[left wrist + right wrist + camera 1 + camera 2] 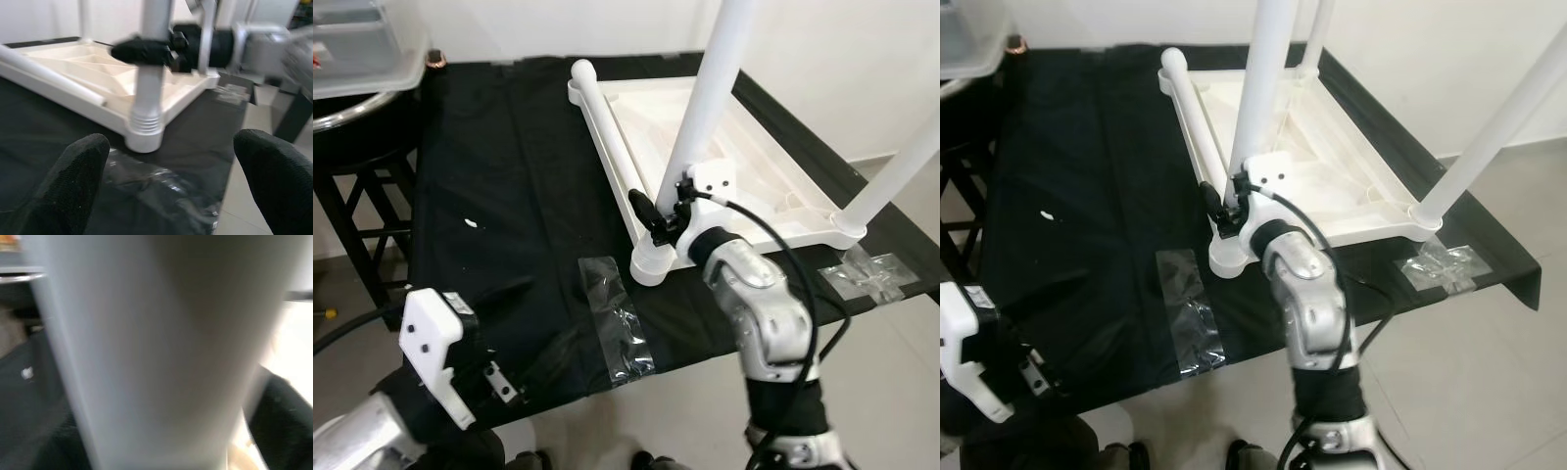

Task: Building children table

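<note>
Black cloth-covered bench carries the upturned white plastic table top — right gripper clamped around its near-corner white leg; left gripper spread wide, just short — holding nothing.

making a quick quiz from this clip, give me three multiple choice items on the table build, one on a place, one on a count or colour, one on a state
1. Where is the right gripper?
A. on the leg at the near corner of the upturned tabletop
B. resting on the floor
C. on the stool

2. What colour is the cloth under the tabletop?
A. red
B. black
C. yellow

3. How is the left gripper?
A. shut on a leg
B. shut on tape
C. open, holding nothing

Answers: 1 A, its fingers clasp the upright leg just above the corner socket. 2 B, the cloth is black all over. 3 C, the left wrist view shows its fingers spread apart with nothing between them.
</note>
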`<state>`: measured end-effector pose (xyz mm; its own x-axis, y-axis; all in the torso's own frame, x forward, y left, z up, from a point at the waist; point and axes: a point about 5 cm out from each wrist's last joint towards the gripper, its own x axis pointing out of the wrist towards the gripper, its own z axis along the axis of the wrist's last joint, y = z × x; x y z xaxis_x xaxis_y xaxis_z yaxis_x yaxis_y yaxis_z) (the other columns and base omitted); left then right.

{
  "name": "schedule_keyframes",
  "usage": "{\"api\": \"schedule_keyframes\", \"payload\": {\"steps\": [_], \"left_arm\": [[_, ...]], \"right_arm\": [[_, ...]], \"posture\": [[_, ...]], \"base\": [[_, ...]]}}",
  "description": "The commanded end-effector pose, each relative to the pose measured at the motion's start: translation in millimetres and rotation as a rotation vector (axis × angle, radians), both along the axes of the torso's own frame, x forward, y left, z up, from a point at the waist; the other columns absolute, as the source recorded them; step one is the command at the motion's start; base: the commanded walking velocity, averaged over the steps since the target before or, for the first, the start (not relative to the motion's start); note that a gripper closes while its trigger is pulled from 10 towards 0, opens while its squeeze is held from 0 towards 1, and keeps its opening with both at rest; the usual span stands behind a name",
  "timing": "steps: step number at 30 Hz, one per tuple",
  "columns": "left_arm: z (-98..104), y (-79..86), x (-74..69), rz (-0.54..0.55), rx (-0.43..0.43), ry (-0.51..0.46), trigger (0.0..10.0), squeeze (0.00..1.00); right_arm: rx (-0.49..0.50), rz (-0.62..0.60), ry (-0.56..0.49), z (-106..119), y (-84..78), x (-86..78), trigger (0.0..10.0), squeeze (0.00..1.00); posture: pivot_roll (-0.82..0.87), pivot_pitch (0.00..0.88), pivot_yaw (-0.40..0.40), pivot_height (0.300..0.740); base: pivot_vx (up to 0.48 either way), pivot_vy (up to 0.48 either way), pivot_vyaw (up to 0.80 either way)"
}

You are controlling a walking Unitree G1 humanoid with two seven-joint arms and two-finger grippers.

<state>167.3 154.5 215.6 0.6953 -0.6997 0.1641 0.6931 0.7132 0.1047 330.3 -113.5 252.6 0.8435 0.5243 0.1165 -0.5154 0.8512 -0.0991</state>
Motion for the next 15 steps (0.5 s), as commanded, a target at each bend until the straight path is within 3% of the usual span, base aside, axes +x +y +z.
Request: {"api": "schedule_keyframes", "payload": {"steps": [1,3,4,5,9,10,15], "left_arm": [[-3,-5.9,-2.5,-0.019,0.005,0.002,10.0,0.00],[-3,-7.4,-3.1,-0.026,0.009,0.002,10.0,0.00],[-3,-7.8,-3.3,-0.028,0.003,0.001,10.0,0.00],[-2,-7.5,-2.9,-0.027,0.002,-0.001,10.0,0.00],[-2,-7.2,-2.6,-0.023,0.002,-0.007,10.0,0.00],[-1,-7.6,-2.7,-0.019,0.002,-0.014,10.0,0.00],[-1,-7.9,-3.2,-0.014,0.003,-0.017,10.0,0.00]], "right_arm": [[0.006,0.146,-0.023,10,-9.7,2.6,10.0,1.00],[-0.007,0.202,-0.023,14,-16.0,4.1,10.0,1.00],[-0.047,0.251,-0.033,18,-22.1,5.7,10.0,0.00],[-0.107,0.346,-0.047,20,-25.7,4.0,10.0,0.00],[-0.181,0.481,-0.039,19,-29.3,0.5,10.0,0.00],[-0.269,0.591,-0.027,14,-33.3,-0.5,10.0,0.00],[-0.276,0.630,-0.018,14,-36.4,4.6,10.0,0.00]], "posture": [[0.05,0.257,-0.074,0.740],[0.05,0.257,-0.074,0.740],[0.06,0.255,-0.072,0.740],[0.06,0.257,-0.072,0.740],[0.07,0.256,-0.071,0.740],[0.07,0.256,-0.073,0.740],[0.08,0.257,-0.075,0.740]], "base": [[0.000,0.000,0.00],[0.000,0.000,0.00],[0.000,0.000,0.00],[0.000,0.000,0.00],[0.000,0.000,0.00],[0.000,0.000,0.00],[0.000,0.000,0.00]]}}
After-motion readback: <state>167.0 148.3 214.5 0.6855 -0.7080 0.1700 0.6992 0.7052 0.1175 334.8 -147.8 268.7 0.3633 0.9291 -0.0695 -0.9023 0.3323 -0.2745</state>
